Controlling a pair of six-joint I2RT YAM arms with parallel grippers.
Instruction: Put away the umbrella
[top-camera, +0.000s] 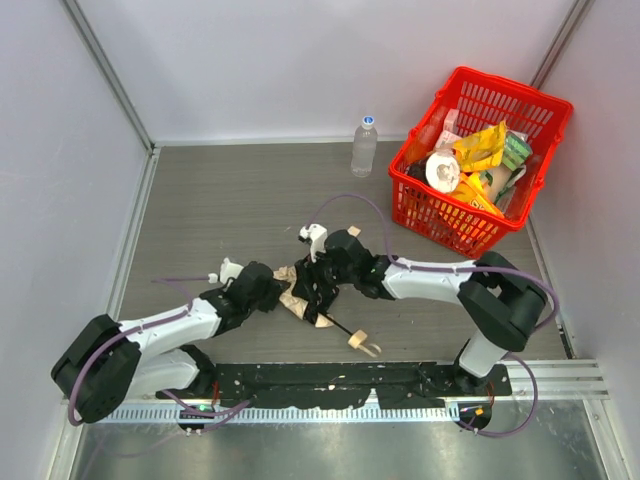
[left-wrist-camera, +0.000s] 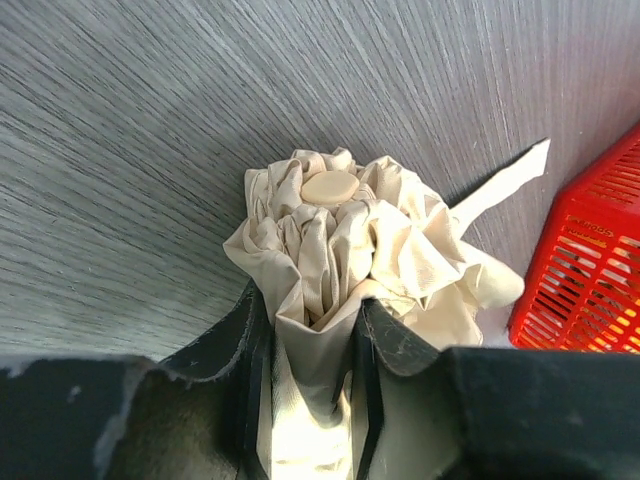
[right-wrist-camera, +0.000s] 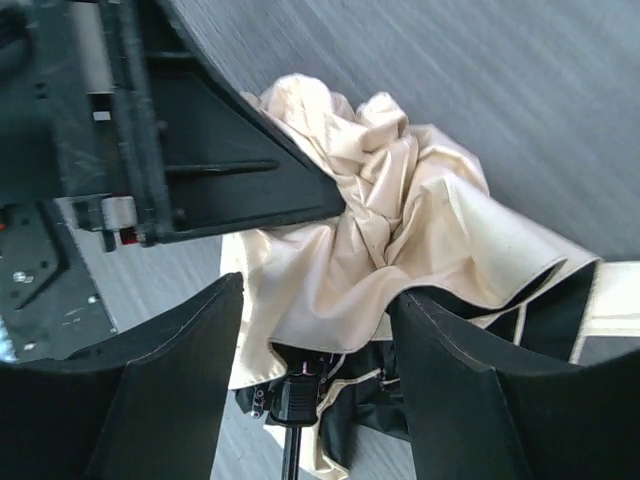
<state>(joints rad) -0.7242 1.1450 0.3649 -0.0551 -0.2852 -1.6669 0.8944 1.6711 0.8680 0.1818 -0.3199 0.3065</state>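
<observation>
The umbrella (top-camera: 300, 292) lies crumpled at the table's centre, cream fabric with a dark underside. Its thin black shaft (top-camera: 336, 323) runs to the beige handle (top-camera: 360, 342) near the front. My left gripper (top-camera: 278, 294) is shut on the fabric bundle near the tip. In the left wrist view the folds (left-wrist-camera: 330, 250) and round end cap (left-wrist-camera: 330, 187) bulge out past the gripper (left-wrist-camera: 305, 340), and the strap (left-wrist-camera: 505, 182) trails right. My right gripper (top-camera: 318, 278) is open. In the right wrist view it (right-wrist-camera: 315, 335) straddles the fabric (right-wrist-camera: 400, 230) above the shaft's runner (right-wrist-camera: 295, 395).
A red basket (top-camera: 432, 212) full of packets and other items stands at the back right; its wall also shows in the left wrist view (left-wrist-camera: 590, 280). A water bottle (top-camera: 364, 147) stands upright left of it. Grey walls enclose the table on three sides.
</observation>
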